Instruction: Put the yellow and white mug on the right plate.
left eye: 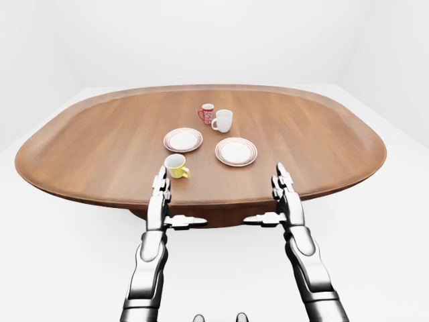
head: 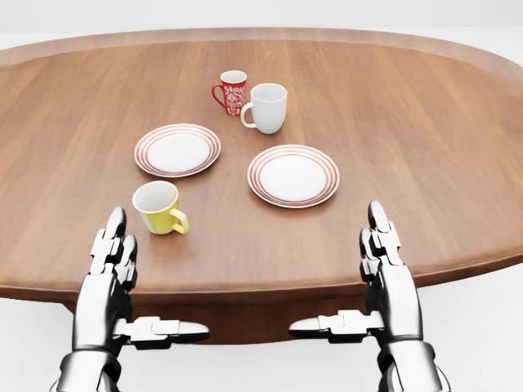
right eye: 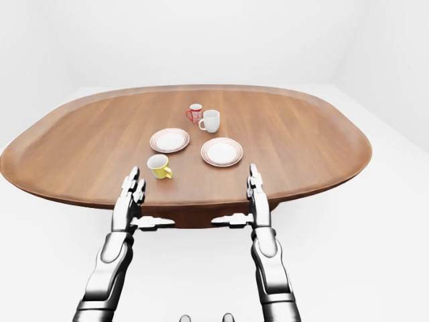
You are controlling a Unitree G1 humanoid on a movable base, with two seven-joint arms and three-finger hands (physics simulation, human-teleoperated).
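Observation:
The yellow and white mug (head: 159, 207) stands upright on the wooden table (head: 425, 139), its handle turned to the lower right in the head view. The right plate (head: 293, 175), white with red rings, lies right of the mug and holds nothing. My left hand (head: 131, 282) hovers at the table's near edge just below the mug, fingers straight, thumb out, open. My right hand (head: 364, 278) mirrors it below and right of the right plate, open too. Neither hand touches anything.
A second red-ringed plate (head: 177, 149) lies above the yellow mug. A red patterned mug (head: 231, 91) and a plain white mug (head: 266, 107) stand side by side above both plates. White floor surrounds the oval table.

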